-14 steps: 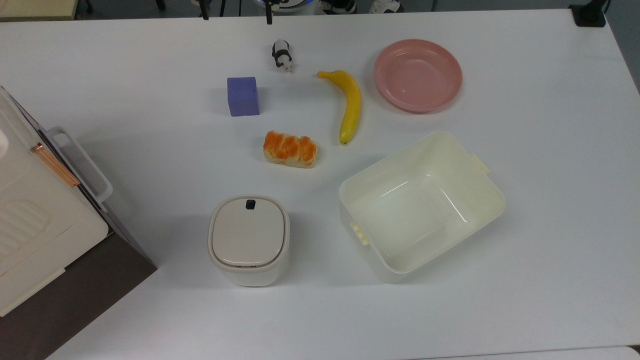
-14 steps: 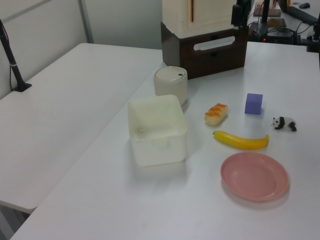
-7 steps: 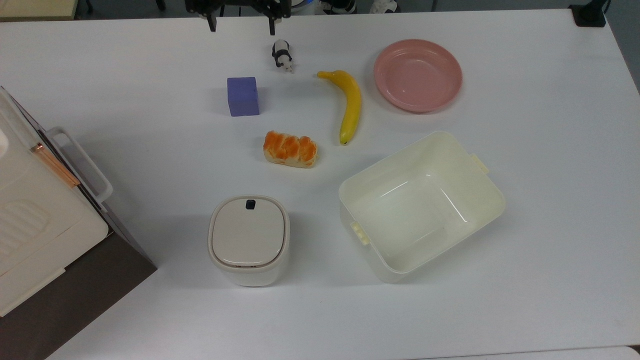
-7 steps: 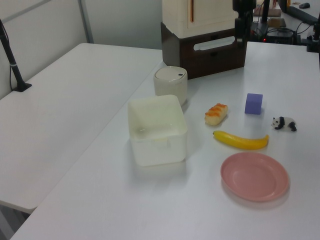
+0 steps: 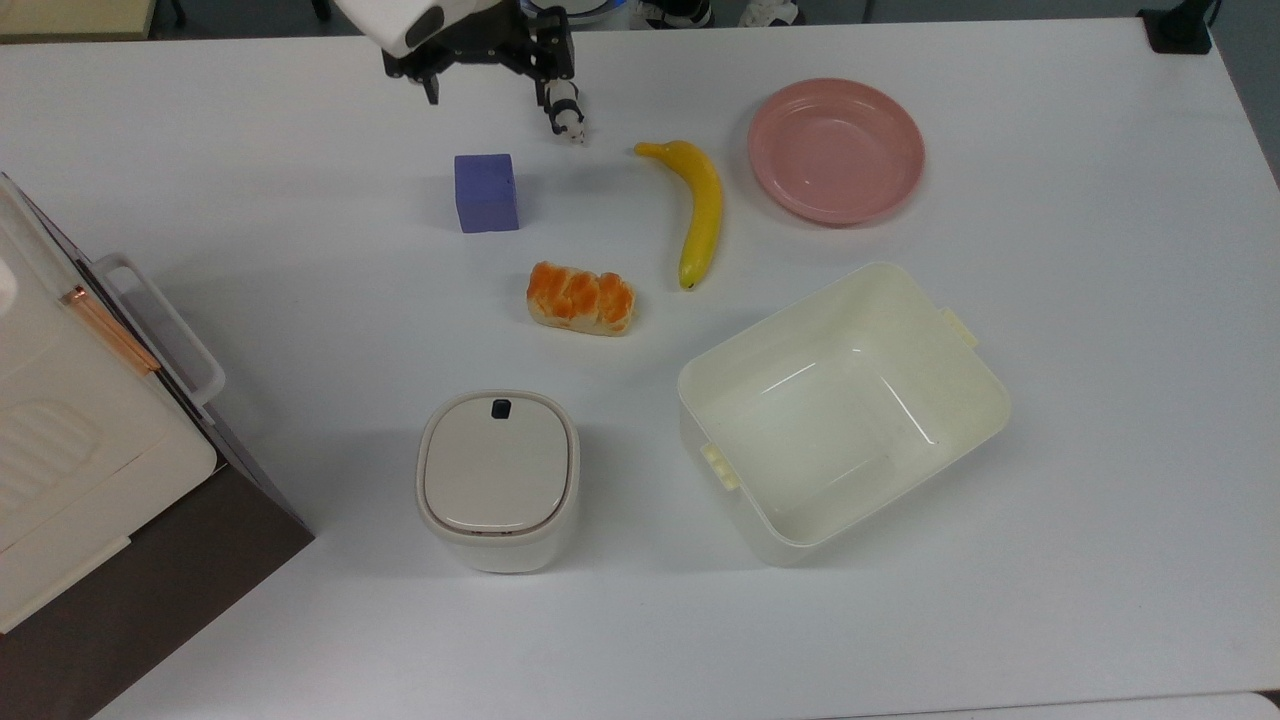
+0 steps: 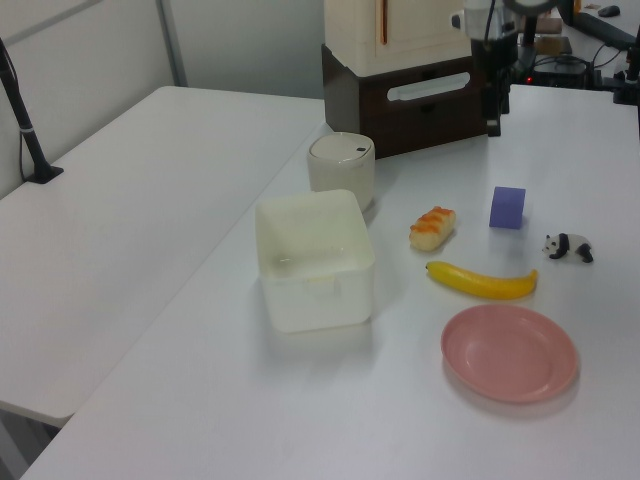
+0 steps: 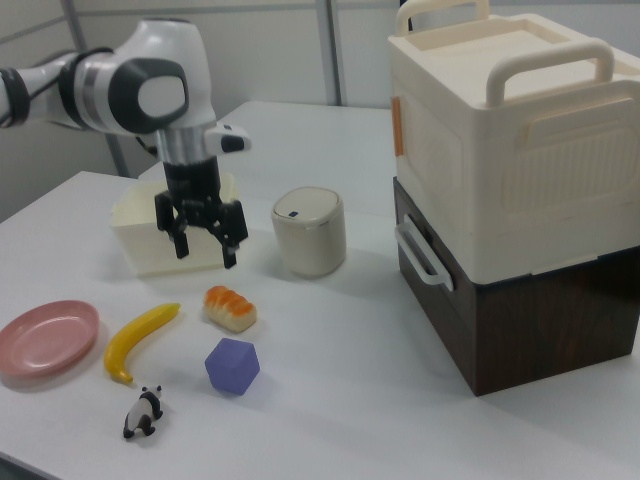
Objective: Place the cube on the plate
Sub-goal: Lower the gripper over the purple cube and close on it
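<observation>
In the top view, the cube (image 5: pixel 486 192) lies left of the banana (image 5: pixel 699 209); the plate (image 5: pixel 836 150) sits right of it, near the bench's (image 5: pixel 1100 400) far edge.

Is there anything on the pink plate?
Empty. The round glossy pink plate shows only its bare pink inside, and the small purple-blue cube sits apart on the table.

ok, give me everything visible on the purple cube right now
The cube is a small, solid-looking, matte purple-blue block with plain faces and a tiny dark speck near one top edge. It sits flat on the white table, untouched, apart from everything. In the top view the bread roll lies below and to its right, the toy panda above right, the banana and pink plate farther right. The pincer hovers open above it in the top view, not in contact.
</observation>
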Robot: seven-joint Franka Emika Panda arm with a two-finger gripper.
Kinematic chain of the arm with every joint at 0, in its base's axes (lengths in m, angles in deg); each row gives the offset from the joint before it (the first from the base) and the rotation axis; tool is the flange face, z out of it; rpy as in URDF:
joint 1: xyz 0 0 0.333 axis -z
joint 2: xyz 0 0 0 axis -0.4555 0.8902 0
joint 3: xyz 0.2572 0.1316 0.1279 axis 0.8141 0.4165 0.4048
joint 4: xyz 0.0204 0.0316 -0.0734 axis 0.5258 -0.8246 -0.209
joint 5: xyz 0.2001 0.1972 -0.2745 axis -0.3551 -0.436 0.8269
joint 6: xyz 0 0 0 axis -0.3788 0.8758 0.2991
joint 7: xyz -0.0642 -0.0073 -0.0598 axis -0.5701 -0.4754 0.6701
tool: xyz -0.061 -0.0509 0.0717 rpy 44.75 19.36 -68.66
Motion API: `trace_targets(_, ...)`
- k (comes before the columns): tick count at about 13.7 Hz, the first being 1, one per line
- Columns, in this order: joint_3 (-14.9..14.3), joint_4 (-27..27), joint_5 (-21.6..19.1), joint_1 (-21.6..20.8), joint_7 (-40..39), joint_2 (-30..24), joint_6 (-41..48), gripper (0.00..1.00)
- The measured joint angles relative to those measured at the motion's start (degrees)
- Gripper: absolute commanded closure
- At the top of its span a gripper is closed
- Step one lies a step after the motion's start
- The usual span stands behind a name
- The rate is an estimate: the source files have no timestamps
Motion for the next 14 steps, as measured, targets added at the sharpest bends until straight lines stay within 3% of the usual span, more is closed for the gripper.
trace_targets(7, -0.1, -9.4, 3.9, 2.4, -3.1, 0.7, -5.7, 0.0)
trace_targets(12, -0.1, -13.3, 4.5, 2.3, -5.4, 5.7, -12.2, 0.0)
trace_targets(13, -0.1, -13.3, 4.5, 2.3, -5.7, 7.1, -12.5, 0.08)
trace_targets(14, -0.1, -13.3, 4.5, 2.2, -6.0, 8.2, -12.5, 0.3)
